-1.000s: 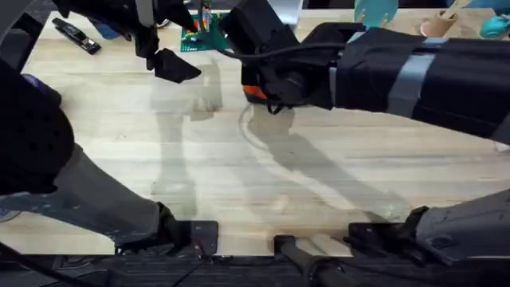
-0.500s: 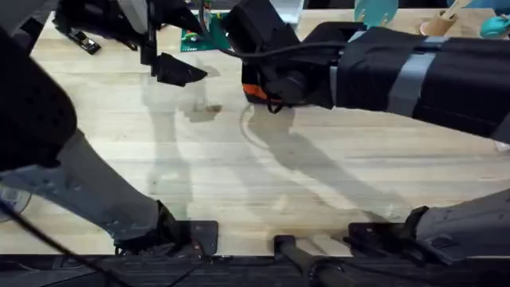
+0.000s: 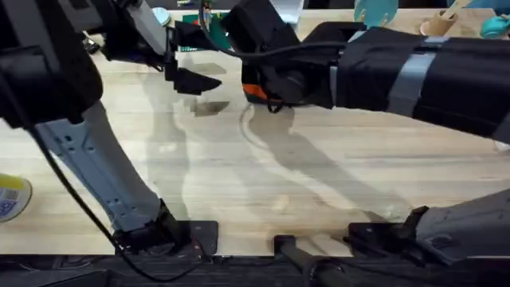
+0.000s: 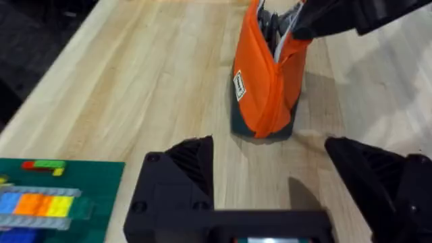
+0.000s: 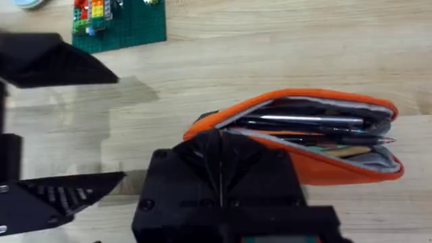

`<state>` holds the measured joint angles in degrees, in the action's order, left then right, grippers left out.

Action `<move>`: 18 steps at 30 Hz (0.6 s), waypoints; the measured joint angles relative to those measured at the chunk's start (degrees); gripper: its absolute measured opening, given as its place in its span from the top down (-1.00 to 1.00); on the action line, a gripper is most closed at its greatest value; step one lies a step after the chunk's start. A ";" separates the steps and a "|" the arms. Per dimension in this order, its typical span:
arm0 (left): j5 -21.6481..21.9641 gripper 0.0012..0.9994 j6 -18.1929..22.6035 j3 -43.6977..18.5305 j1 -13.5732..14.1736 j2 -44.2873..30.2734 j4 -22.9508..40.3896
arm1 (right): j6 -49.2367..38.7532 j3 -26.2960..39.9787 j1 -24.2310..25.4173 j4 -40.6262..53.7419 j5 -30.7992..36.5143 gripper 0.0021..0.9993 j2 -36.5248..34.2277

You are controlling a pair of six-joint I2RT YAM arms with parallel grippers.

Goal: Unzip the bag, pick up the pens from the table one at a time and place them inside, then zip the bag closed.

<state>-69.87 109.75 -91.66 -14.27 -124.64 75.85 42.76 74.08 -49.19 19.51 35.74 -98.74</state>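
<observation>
The orange bag (image 5: 304,158) stands on the table (image 3: 239,183) with its zipper open; dark pens (image 5: 297,123) lie inside the mouth. In the overhead view a small part of the bag (image 3: 253,93) shows under the right wrist. My right gripper (image 5: 219,138) is shut on the bag's near end at the zipper line. From the left wrist view the bag (image 4: 263,81) stands upright just ahead of my left gripper (image 4: 270,169), which is open and holds nothing. That left gripper (image 3: 194,58) hovers a short way left of the bag.
A green brick baseplate (image 3: 209,32) with coloured bricks lies at the table's far side, close behind the left gripper, and also shows as a green baseplate (image 4: 40,196). A tape roll (image 3: 9,199) sits at the left edge. Teal items (image 3: 374,9) stand far right.
The left arm has swung right and a little nearer, bringing its open gripper closer to the bag. The right arm and the bag have stayed put.
</observation>
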 joint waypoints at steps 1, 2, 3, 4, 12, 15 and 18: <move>-0.33 -0.99 0.38 0.00 0.28 -0.77 0.00 | 0.02 0.00 0.00 -0.02 0.01 0.94 0.00; -0.77 -0.99 0.77 0.00 0.65 -1.47 -0.04 | 0.01 0.00 0.00 0.00 -0.01 0.94 0.00; -1.09 -0.99 1.00 0.00 1.03 -2.02 -0.17 | 0.02 0.00 0.00 -0.01 -0.02 0.94 0.00; -1.33 -0.99 1.25 0.00 1.52 -2.56 -0.50 | 0.00 0.00 0.00 0.00 0.01 0.94 0.00; -2.58 -0.99 1.92 0.00 5.46 -4.00 -2.83 | 0.01 0.00 0.00 -0.01 0.01 0.94 0.00; -2.59 -0.99 1.97 0.00 6.78 -4.03 -3.51 | 0.00 0.00 0.00 -0.04 0.01 0.94 0.00; -2.59 -0.99 1.96 0.00 7.94 -4.11 -3.70 | 0.00 0.00 0.00 -0.21 0.01 0.94 0.00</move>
<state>-72.47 111.71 -91.66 -6.34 -128.75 72.15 42.76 74.08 -49.19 19.30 35.75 -98.74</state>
